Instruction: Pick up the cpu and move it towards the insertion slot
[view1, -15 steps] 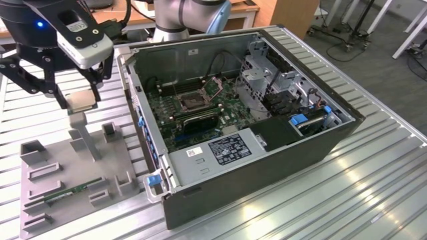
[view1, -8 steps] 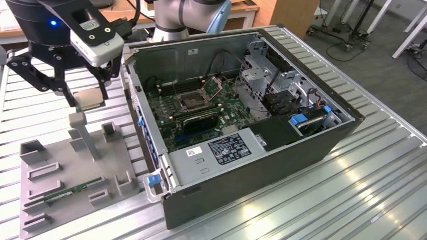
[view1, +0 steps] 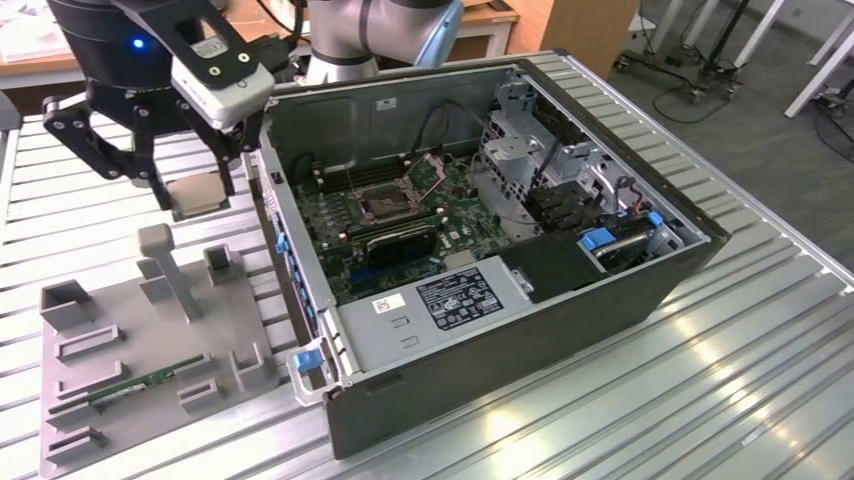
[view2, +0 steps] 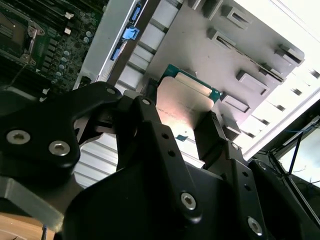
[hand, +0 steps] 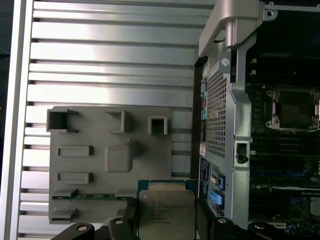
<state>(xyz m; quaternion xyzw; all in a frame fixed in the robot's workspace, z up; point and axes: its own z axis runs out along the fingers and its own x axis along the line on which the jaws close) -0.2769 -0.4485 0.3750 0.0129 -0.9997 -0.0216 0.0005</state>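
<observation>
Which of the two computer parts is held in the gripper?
The square silvery cpu, clamped in the black gripper; the long green memory stick lies on the grey holder.

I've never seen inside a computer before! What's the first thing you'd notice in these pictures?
First, the big open computer case lying on the metal table, its green board and the insertion slot showing inside. Next, at the exterior view's left, the black gripper hangs above the table beside the case, its jaws shut on the cpu, a shiny square chip. Below it sits a grey holder tray with a green memory stick in it.
</observation>
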